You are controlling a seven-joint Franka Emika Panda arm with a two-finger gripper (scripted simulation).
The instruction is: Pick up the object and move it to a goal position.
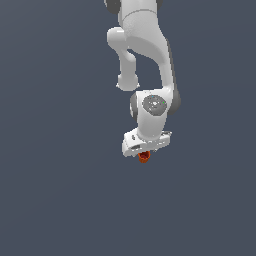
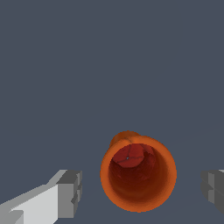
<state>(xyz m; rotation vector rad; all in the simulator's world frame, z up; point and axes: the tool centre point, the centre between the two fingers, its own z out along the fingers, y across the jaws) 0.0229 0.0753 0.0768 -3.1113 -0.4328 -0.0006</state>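
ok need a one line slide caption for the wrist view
Wrist view: orange-red cup seen from above, hollow top open, sitting between the open jaws of the gripper with gaps on both sides.

One white robot arm (image 1: 150,60) reaches down over a plain grey surface (image 1: 50,175), ending in one gripper (image 1: 144,150). One small orange-red cup (image 1: 144,157) sits just beneath it. The wrist view counts the same single cup (image 2: 138,173), its one dark hollow facing the camera, and two grey-tipped fingers (image 2: 70,193), one on either side of the cup and neither touching it. One arm, one gripper, two fingers, one cup; no second object of any kind appears.
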